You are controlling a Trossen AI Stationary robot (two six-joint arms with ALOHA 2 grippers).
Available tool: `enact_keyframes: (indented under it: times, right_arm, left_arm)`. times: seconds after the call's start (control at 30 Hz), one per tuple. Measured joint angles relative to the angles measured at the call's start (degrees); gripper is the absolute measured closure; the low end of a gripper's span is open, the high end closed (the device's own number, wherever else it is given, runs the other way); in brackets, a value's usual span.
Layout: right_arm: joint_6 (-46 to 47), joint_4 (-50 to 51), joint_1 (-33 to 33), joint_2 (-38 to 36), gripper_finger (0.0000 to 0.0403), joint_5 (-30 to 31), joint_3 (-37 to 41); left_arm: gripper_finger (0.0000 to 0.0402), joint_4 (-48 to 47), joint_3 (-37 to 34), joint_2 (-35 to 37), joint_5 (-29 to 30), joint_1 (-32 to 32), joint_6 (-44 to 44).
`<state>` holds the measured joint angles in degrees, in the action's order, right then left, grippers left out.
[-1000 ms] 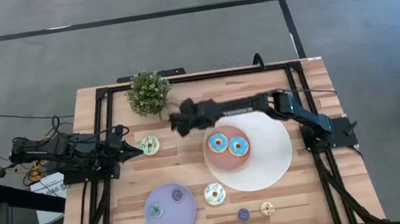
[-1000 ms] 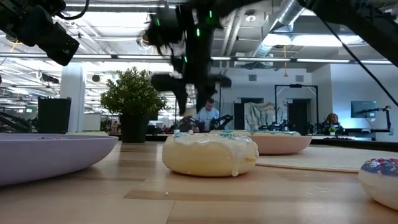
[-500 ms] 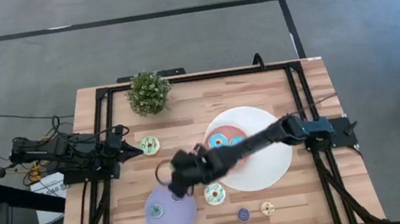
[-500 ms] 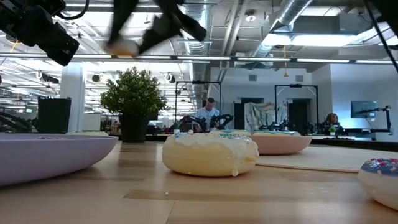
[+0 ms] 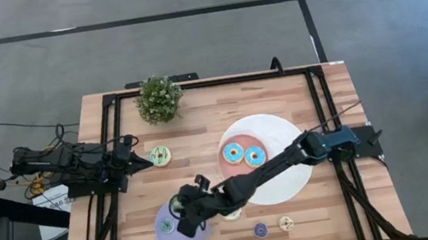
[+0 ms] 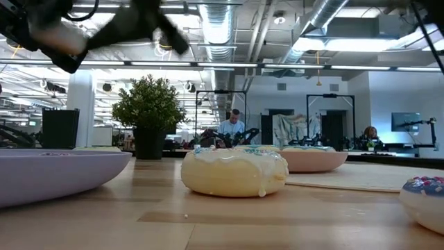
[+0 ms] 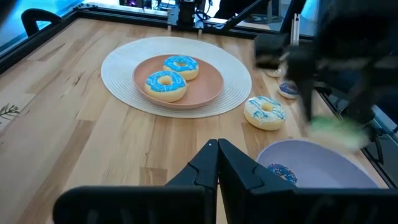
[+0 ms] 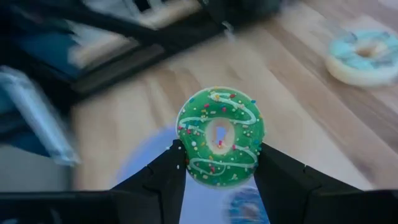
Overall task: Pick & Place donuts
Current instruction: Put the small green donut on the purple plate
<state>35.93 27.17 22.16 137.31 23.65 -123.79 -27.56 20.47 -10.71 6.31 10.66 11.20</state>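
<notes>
My right gripper (image 8: pixel 219 163) hangs over the lavender plate (image 5: pixel 181 237) at the near left, shut on a green donut (image 8: pixel 219 137) with white icing lines and sprinkles. A small blue-iced donut (image 7: pixel 283 173) lies on that plate. Two blue-iced donuts (image 5: pixel 233 152) (image 5: pixel 254 157) lie on the pink plate (image 5: pixel 234 173). A teal-iced donut (image 7: pixel 265 112) rests on the wood beside the lavender plate. A pale-green donut (image 5: pixel 160 154) lies just in front of my left gripper (image 7: pixel 217 155), which is shut at the left edge. My right gripper pinches the green donut between its two fingers, one on each opposite side of the ring's outer rim (image 8: pixel 184 146). The fingers slant down from the table's right. The donut is lifted clear above the lavender plate, its iced face toward the wrist camera.
A potted plant (image 5: pixel 158 99) stands at the far left of the table. A white round mat (image 5: pixel 292 178) lies under the pink plate. A tiny blue-iced donut (image 5: pixel 260 230) and a tiny tan one (image 5: pixel 286 223) lie near the front edge.
My right gripper has swung from beside the plant toward the table's near left, turning and tipping on the way, and now hangs over the lavender plate. Most of the sweep came early, and the last stretch was short.
</notes>
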Motion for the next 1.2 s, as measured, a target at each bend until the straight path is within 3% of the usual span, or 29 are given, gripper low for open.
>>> enact_keyframes:
  times: [0.23,0.73,1.2]
  right_arm:
    - [0.16,-7.64,-2.31,6.16,0.0237,-8.03,-0.31]
    - [-0.58,-6.78,-4.18,10.25,0.023,-12.52,-0.18]
    - [-3.4,-6.79,-4.68,10.73,0.0157,-14.96,-0.13]
  left_arm:
    - [0.0401,-0.03,0.0,0.01,0.01,-0.01,0.0]
    - [0.0401,-0.02,0.0,0.01,0.03,0.0,-0.59]
    - [0.0401,-0.02,0.0,0.01,0.03,0.0,-0.57]
